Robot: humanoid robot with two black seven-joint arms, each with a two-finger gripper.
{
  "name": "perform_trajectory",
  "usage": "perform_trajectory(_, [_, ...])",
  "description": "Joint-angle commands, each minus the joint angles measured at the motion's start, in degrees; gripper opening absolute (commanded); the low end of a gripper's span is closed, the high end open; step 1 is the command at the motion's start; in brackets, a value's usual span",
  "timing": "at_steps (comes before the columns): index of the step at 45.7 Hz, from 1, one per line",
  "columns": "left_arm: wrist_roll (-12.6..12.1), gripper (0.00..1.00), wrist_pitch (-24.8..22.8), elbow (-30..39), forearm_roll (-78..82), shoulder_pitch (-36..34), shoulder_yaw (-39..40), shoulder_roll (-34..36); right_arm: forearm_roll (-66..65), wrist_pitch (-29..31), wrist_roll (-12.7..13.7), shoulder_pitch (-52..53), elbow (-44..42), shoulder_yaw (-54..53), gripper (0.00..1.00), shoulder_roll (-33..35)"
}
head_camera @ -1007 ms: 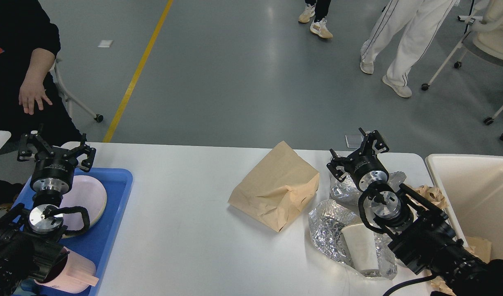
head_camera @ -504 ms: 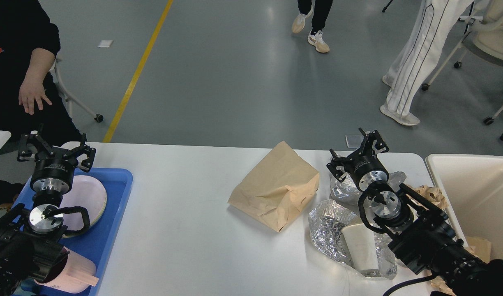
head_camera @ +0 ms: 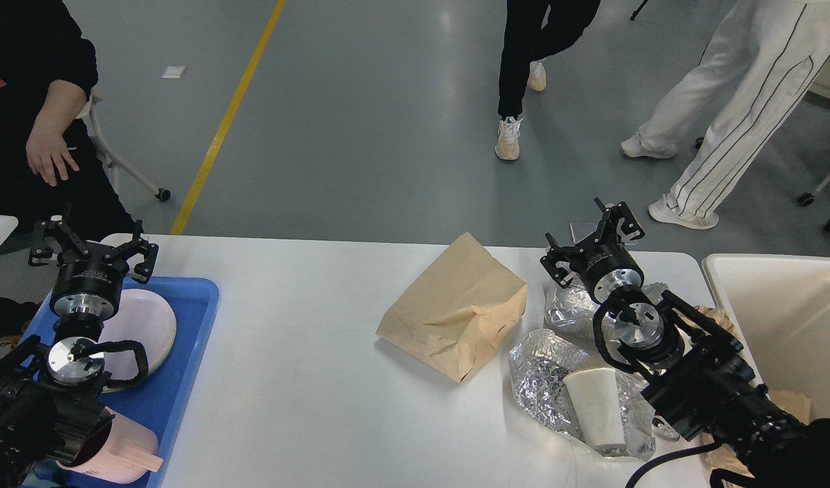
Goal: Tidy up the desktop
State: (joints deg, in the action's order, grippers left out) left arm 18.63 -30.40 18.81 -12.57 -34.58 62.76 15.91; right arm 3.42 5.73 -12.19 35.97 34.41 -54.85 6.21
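White bench — the desktop I'm tidying — fills the lower half of the head view, its far edge running left to right. On it: a brown paper bag near the middle of the far edge, lying flat and crumpled. Crinkled foil is just right of the bag toward the right edge, with a white paper cup lying tipped on it. A second foil wad sits behind that, under my right arm. A blue tray at the left edge holds a pale pink plate and a pink cup at the near-left corner. A cream bin stands just off the right edge, with brown paper scraps visible in it.

My left jaws hang spread over the tray's far end, holding nothing. My right jaws are also spread and empty — above the far foil wad, near the far-right corner, not touching it as far as I can tell.

Step in hand, I judge: clearing trash on the right side into the bin; the dishes look sorted already. The next move calls for lowering the right jaws onto the foil or bag and pinching a fold. Foil is loose and may tear or shed the cup, so take the cup separately or grip deep.
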Motion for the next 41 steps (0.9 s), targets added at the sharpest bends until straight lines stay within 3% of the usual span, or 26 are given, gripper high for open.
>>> perform_trajectory(1, [0.00,0.96,-0.01,0.00,0.00,-0.05,0.00,0.00,1.85,-0.46,0.07,-0.11,-0.48,-0.26,1.00,0.21])
perform_trajectory(15, [0.00,0.96,-0.01,0.00,0.00,0.04,0.00,0.00,16.71,-0.46,0.07,0.15,-4.96,-0.17,1.00,0.39])
perform_trajectory(31, [0.00,0.96,-0.01,0.00,0.00,-0.05,0.00,0.00,16.97,1.30,-0.46,2.61,-3.82,0.09,1.00,0.74])
perform_trajectory(41, [0.00,0.96,-0.01,0.00,0.00,-0.05,0.00,0.00,15.93,6.03,-0.46,4.28,1.00,0.62,1.00,5.91])
